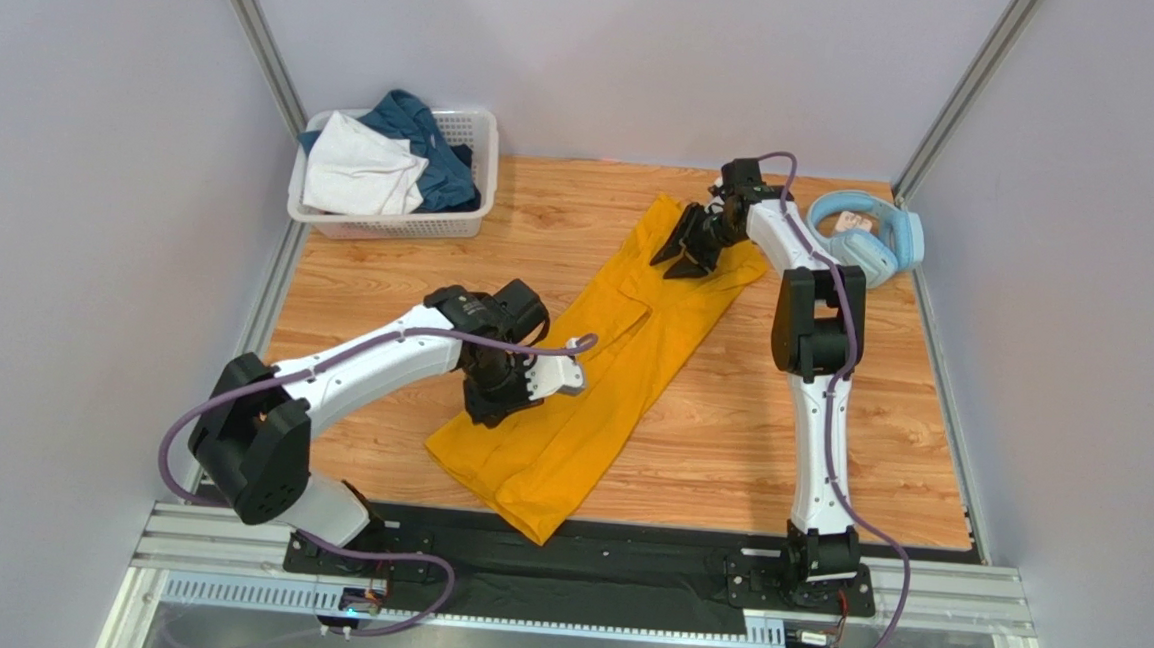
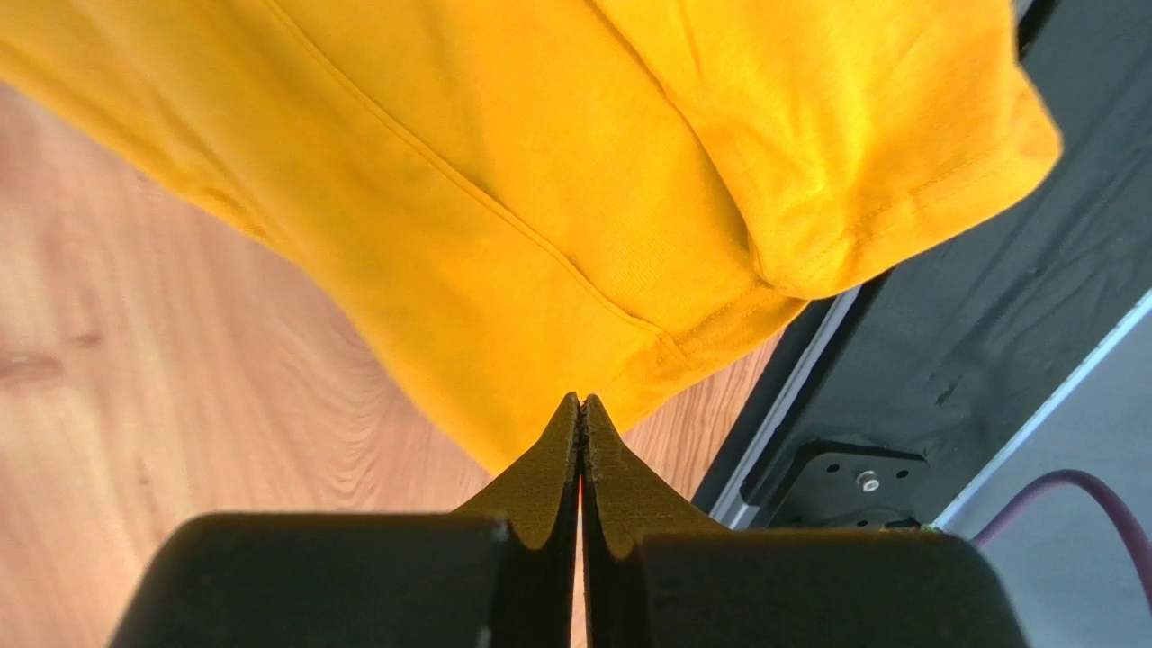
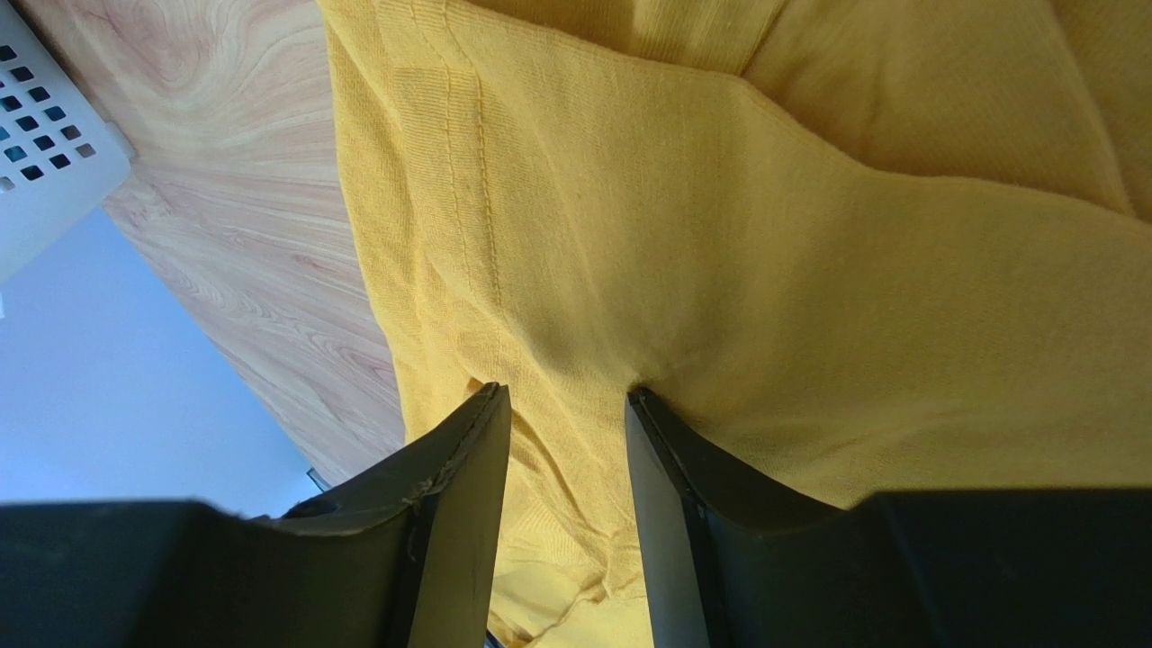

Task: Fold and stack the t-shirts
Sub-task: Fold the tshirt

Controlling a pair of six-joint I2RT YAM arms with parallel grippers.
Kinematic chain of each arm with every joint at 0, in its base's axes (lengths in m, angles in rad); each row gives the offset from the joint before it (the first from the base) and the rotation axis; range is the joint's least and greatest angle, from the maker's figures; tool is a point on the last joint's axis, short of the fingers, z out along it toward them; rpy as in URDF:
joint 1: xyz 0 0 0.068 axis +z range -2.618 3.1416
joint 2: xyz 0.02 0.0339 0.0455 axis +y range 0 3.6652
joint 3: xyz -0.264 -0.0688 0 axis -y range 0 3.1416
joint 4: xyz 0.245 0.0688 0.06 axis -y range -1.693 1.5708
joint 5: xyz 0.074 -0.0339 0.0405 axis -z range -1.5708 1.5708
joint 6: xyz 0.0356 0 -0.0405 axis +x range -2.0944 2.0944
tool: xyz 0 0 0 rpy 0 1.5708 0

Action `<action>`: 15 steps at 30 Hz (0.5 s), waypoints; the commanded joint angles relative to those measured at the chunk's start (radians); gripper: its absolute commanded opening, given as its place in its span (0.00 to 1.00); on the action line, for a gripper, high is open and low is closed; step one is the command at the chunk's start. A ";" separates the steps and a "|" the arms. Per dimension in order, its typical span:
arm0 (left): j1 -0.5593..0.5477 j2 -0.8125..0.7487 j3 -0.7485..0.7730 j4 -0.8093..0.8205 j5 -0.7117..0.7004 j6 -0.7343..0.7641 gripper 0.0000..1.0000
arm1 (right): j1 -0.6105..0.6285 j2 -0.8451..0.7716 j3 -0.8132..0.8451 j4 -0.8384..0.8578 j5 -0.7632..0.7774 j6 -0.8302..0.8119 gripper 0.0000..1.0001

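Observation:
A mustard-yellow t-shirt lies as a long folded strip, running diagonally from the far middle of the wooden table to the near edge. My left gripper is at the strip's near left edge. In the left wrist view it is shut, and the shirt's edge draws to a point at its tips. My right gripper is at the strip's far end. In the right wrist view it is open, with wrinkled yellow cloth between the jaws. A white garment and a dark teal one lie in the basket.
A white lattice basket stands at the far left corner; its corner shows in the right wrist view. Light-blue headphones lie at the far right. The black base plate borders the near edge, close to the shirt's hem.

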 commanded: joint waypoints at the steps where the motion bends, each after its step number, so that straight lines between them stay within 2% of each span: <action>1: 0.000 -0.025 0.050 -0.091 0.030 0.020 0.00 | 0.008 0.043 0.017 -0.011 0.049 -0.014 0.43; 2: -0.002 -0.008 0.029 -0.085 0.031 0.018 0.00 | 0.008 0.042 0.014 -0.010 0.047 -0.014 0.43; 3: 0.000 0.001 0.012 -0.074 0.017 0.015 0.21 | 0.008 0.039 0.014 -0.011 0.047 -0.015 0.43; 4: 0.000 0.007 -0.040 -0.055 -0.001 0.003 0.37 | 0.008 0.037 0.013 -0.010 0.047 -0.015 0.43; 5: 0.000 0.006 -0.071 -0.007 -0.034 0.005 0.66 | 0.008 0.034 0.007 -0.011 0.047 -0.015 0.43; 6: 0.000 -0.003 -0.099 0.017 -0.049 0.008 0.71 | 0.008 0.033 0.005 -0.010 0.049 -0.020 0.43; 8: -0.002 -0.032 -0.169 0.082 -0.077 0.009 0.71 | 0.008 0.030 -0.004 -0.011 0.052 -0.023 0.43; 9: 0.000 -0.039 -0.183 0.094 -0.080 0.008 0.65 | 0.006 0.028 -0.007 -0.011 0.052 -0.026 0.43; 11: 0.000 -0.049 -0.203 0.111 -0.077 0.000 0.60 | 0.008 0.028 -0.012 -0.010 0.053 -0.027 0.43; 15: 0.000 -0.045 -0.200 0.116 -0.081 0.001 0.59 | 0.008 0.031 -0.021 -0.005 0.050 -0.024 0.43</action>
